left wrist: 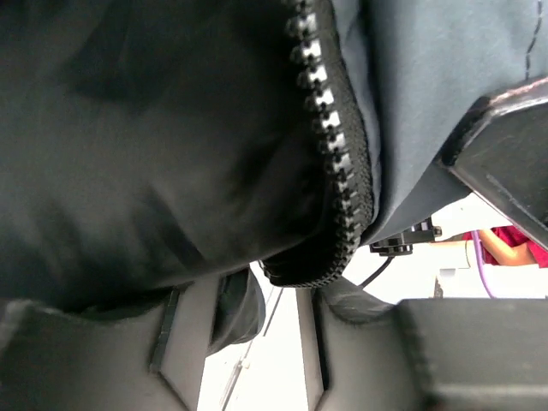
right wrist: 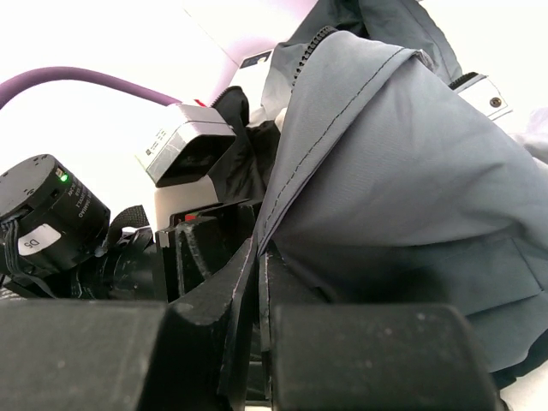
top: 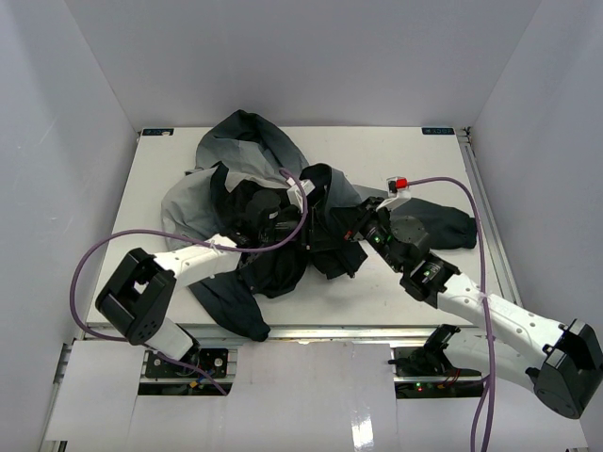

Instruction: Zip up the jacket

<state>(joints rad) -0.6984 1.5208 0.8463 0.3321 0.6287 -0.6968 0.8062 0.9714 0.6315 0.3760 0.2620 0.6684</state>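
At left, the left end effector (left wrist: 257, 342) sits under the jacket (top: 273, 240). Its fingers are a bit apart w/ the zip edge (left wrist: 330, 145) sagging over the gap, so can't tell if it's gripping. Jacket lies crumpled mid-surface (top: 405, 151), lighter grey part far-left, dark part trailing right. Zip teeth in left wrist view are bare, one side only, no slider seen. At right, the right end effector (right wrist: 257, 334) is clamped on a grey seam edge. Looks like zipping hasn't started: edges need lining up, slider engaging, then the pull.
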